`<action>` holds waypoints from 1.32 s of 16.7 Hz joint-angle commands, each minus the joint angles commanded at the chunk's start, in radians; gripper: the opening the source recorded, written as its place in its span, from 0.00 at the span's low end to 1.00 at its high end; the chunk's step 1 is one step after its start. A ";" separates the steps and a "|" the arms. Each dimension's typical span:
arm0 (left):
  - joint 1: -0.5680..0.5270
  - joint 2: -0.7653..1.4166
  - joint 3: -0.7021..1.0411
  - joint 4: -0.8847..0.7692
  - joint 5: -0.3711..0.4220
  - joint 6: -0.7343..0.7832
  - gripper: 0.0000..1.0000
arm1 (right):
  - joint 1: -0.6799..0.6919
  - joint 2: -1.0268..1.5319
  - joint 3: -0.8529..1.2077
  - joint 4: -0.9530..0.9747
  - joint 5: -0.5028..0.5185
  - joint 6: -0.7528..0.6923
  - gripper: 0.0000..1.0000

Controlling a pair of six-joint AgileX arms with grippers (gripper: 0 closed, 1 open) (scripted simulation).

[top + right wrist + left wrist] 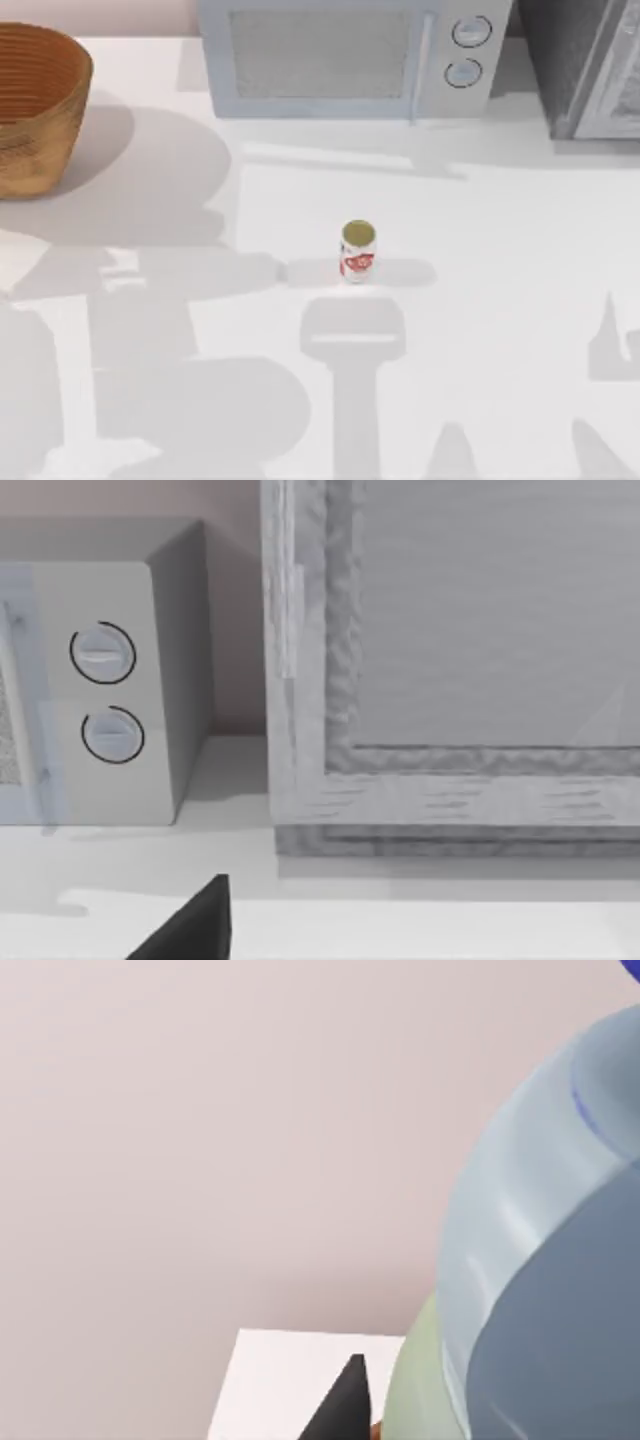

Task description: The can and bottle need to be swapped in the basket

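White table [500, 300] held the can [357, 252], not yet in the basket [40, 100]. The left hand [345, 1410] carried the bottle [540, 1260]; I cannot tell about the right hand.

White table [520, 230] carries the basket [35, 105], can [357, 251], microwave [345, 55].

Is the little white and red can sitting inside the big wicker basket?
No, the small white and red can stands upright on the white table, far from the orange-brown wicker basket.
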 joint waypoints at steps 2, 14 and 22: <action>-0.057 0.000 0.085 -0.120 -0.009 -0.010 0.00 | 0.000 0.000 0.000 0.000 0.000 0.000 1.00; -0.150 0.021 0.203 -0.262 -0.018 -0.027 0.00 | 0.000 0.000 0.000 0.000 0.000 0.000 1.00; -0.185 0.207 0.236 -0.114 -0.047 -0.037 0.00 | 0.000 0.000 0.000 0.000 0.000 0.000 1.00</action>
